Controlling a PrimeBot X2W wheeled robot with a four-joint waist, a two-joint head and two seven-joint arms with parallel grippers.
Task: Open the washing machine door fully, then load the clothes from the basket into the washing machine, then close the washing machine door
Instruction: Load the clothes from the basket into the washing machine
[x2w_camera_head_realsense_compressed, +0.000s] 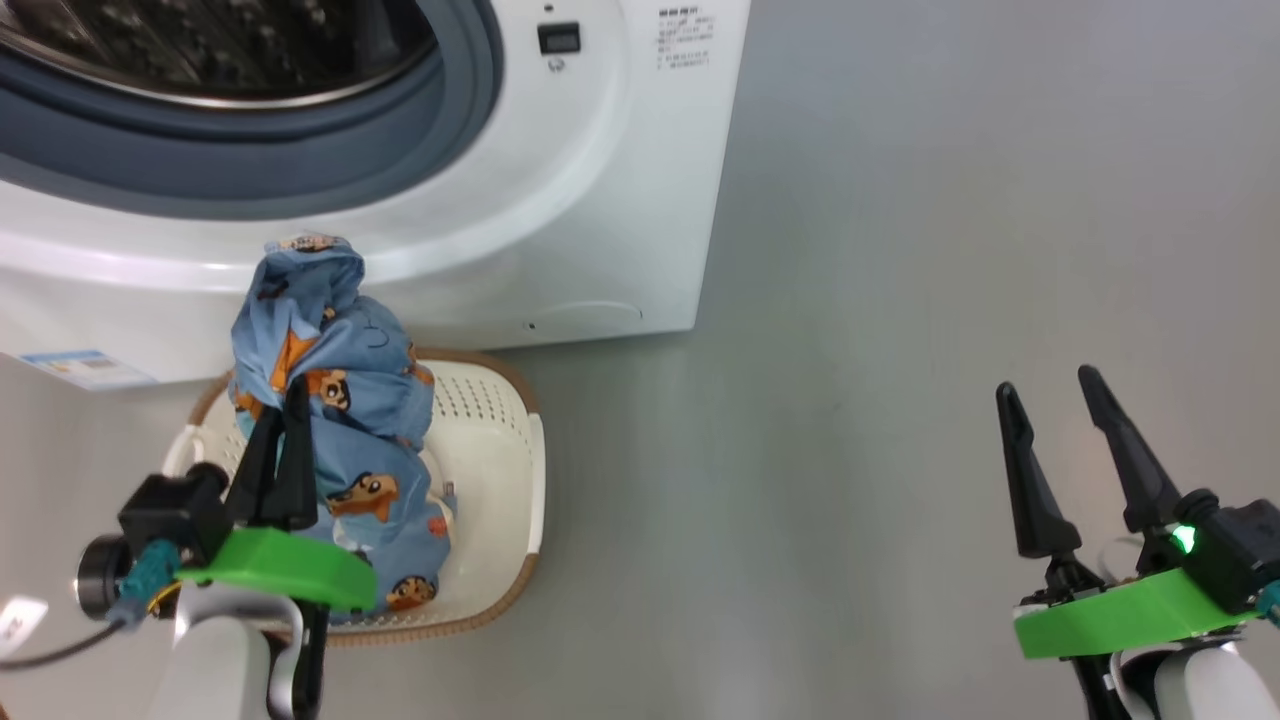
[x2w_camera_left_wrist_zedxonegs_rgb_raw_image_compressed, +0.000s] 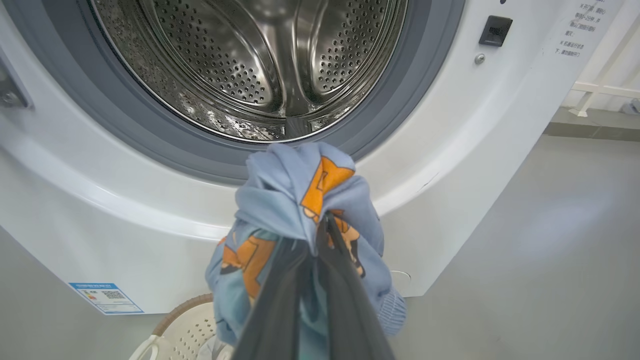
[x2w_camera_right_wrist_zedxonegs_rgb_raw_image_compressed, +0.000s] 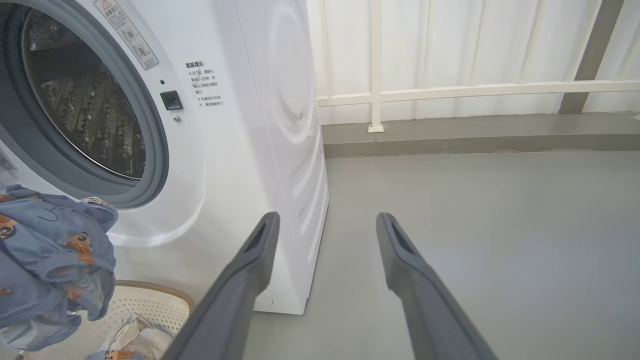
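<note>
Head view: we are in the loading step; our left gripper (x2w_camera_head_realsense_compressed: 283, 415) is clamped on the blue clothes (x2w_camera_head_realsense_compressed: 335, 400), raised over the basket (x2w_camera_head_realsense_compressed: 505, 440) in front of the washing machine (x2w_camera_head_realsense_compressed: 580, 200). Left wrist view: the drum mouth (x2w_camera_left_wrist_zedxonegs_rgb_raw_image_compressed: 250, 65) lies just above the clothes; next we should carry them up and inside. Right wrist view: our right gripper (x2w_camera_right_wrist_zedxonegs_rgb_raw_image_compressed: 325, 222) is spread and empty, beside the washing machine

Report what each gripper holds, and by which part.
Left gripper pinches the clothes by a bunched fold in the upper part; right gripper holds nothing.
</note>
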